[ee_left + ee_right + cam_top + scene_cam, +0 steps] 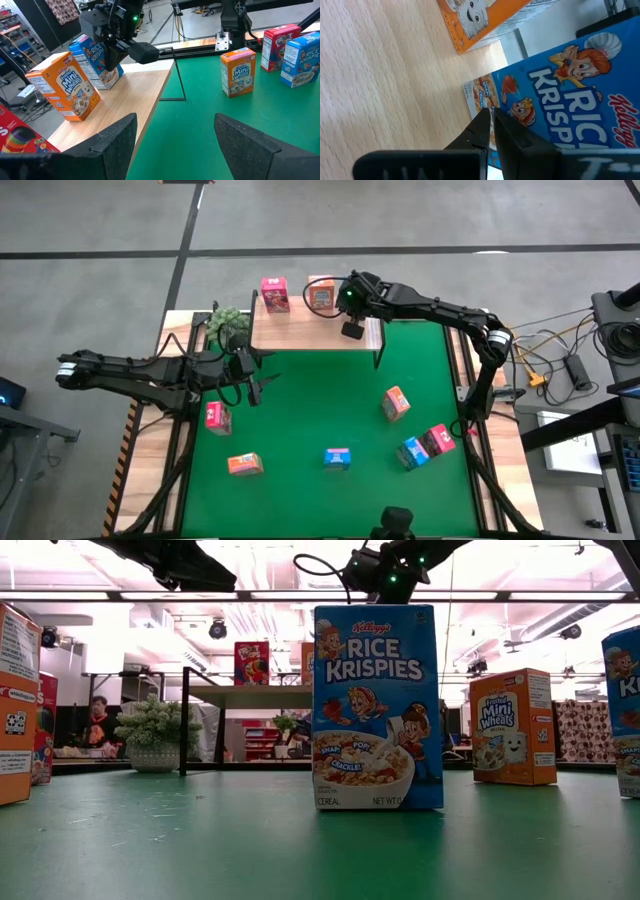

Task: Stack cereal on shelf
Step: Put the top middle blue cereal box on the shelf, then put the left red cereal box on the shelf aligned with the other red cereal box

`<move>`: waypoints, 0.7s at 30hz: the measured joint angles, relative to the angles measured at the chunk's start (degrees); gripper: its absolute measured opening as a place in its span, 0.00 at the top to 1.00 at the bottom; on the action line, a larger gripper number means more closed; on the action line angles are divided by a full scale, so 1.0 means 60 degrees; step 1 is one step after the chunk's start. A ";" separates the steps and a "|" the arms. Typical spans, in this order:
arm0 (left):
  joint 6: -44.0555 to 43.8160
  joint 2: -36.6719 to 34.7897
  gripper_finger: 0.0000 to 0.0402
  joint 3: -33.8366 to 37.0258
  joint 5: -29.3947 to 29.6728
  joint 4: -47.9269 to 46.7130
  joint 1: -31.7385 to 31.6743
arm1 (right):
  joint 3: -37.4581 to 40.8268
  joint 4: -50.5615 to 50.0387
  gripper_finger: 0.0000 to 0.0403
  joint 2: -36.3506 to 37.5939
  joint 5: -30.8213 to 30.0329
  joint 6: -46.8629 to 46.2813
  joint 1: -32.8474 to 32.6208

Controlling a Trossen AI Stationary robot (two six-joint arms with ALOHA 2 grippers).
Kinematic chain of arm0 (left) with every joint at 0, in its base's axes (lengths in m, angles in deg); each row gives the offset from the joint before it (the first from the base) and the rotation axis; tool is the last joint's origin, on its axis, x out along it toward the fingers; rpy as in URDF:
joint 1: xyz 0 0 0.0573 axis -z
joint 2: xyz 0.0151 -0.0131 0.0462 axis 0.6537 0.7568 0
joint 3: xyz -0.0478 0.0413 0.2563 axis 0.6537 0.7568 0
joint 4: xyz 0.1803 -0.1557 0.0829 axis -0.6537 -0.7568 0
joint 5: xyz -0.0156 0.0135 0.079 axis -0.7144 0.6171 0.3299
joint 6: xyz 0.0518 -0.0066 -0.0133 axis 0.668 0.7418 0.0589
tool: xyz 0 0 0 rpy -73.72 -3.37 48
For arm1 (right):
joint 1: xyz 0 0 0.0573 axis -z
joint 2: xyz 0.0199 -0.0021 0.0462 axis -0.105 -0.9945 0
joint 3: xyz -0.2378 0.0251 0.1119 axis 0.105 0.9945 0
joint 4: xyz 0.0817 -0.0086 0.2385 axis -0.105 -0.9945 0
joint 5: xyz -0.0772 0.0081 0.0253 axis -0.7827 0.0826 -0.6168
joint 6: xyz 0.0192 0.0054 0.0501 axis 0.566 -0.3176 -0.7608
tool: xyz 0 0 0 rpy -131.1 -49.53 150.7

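High view: I am looking straight down on my desk (150,480), which carries a green mat (320,410), with a light wooden shelf (300,330) standing at the mat's far edge. On the shelf a pink-red cereal box (275,294) stands toward the left end and an orange cereal box (321,296) stands just beside my right arm's wrist. My right gripper (352,330) hangs over the right part of the shelf with its fingers pressed together, and in the right wrist view a blue Rice Krispies box (570,95) stands on the wooden board just beyond those closed fingertips, next to the orange box; I cannot tell whether they touch it. My left gripper (255,385) sits above the mat, just in front of the shelf's left half, its fingers partly open and holding nothing. A small green plant (228,322) stands by the shelf's left end. Six more boxes are scattered on the mat: a pink-red one (218,416) near the left gripper, an orange one (245,465) at front left, a blue one (338,458) at front centre, an orange one (396,402) to the right, and a blue (413,451) and a pink-red box (440,439) touching each other at front right.
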 joint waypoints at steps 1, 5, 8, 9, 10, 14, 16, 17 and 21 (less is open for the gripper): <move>0.0000 0.0000 0.38 0.0000 -0.0003 0.0000 0.0000 | 0.0000 0.0000 0.97 0.0000 0.0000 0.0000 0.0001; -0.0002 0.0000 0.38 0.0000 -0.0121 0.0002 0.0000 | 0.0000 -0.0016 0.97 0.0007 0.0000 0.0004 -0.0016; -0.0001 0.0000 0.38 0.0000 -0.0242 0.0004 0.0000 | 0.0000 -0.0078 0.97 0.0134 0.0003 -0.0141 -0.0132; -0.0004 0.0000 0.38 0.0000 -0.0253 0.0000 0.0000 | 0.0000 -0.0103 0.97 0.0218 0.0008 -0.0177 -0.0187; -0.0004 0.0000 0.38 0.0000 -0.0255 0.0000 0.0000 | 0.0000 -0.0145 0.97 0.0302 0.0011 -0.0213 -0.0252; -0.0004 0.0000 0.38 0.0000 -0.0252 -0.0001 0.0000 | 0.0000 -0.0287 0.97 0.0755 0.0043 -0.0422 -0.0506; -0.0004 0.0000 0.38 0.0000 -0.0253 -0.0002 0.0000 | 0.0000 -0.0326 0.97 0.1036 0.0081 -0.0634 -0.0599; -0.0004 0.0000 0.38 0.0000 -0.0252 -0.0006 0.0000 | 0.0000 -0.0375 0.97 0.1194 0.0092 -0.0726 -0.0656; -0.0061 0.0000 0.38 0.0000 -0.0256 -0.0004 0.0000 | 0.0125 -0.0484 0.97 0.1848 0.0922 -0.1193 -0.0852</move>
